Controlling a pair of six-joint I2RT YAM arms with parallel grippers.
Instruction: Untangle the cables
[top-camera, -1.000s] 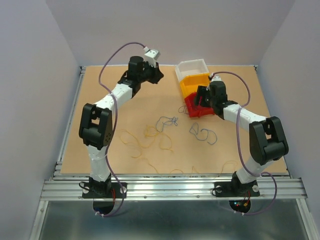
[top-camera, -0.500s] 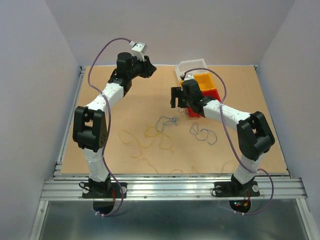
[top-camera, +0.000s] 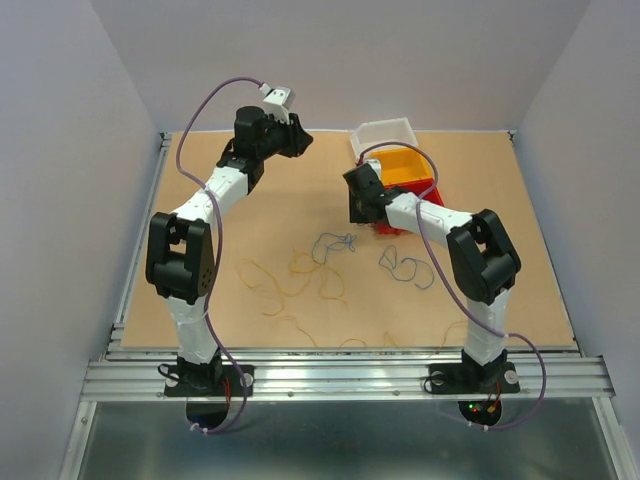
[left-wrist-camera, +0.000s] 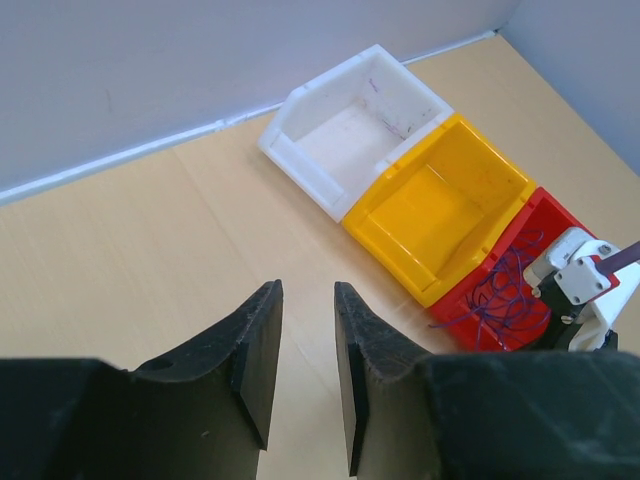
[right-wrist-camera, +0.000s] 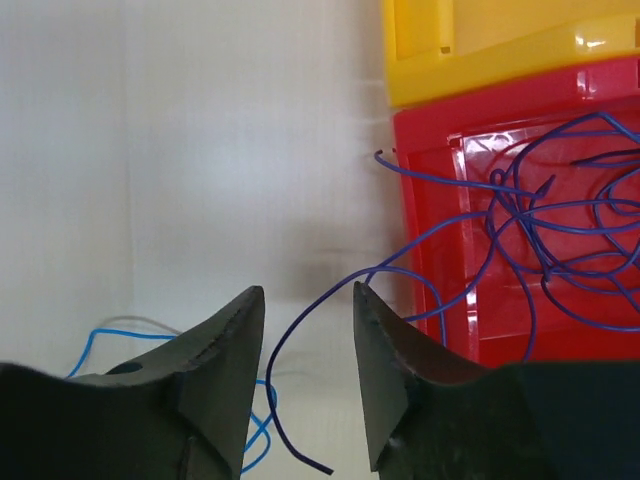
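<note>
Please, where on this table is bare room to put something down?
Bare table lies between the left pincer and the white bin, and in the far right corner beside the yellow bin. The middle is crowded with yellow cables and blue cables; purple cables spill from the red bin.

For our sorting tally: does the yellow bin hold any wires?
No, the yellow bin is bare inside; the purple wires lie in the red bin.

A lab: walled test table (top-camera: 545, 283) on aluminium rails (top-camera: 340, 378)
</note>
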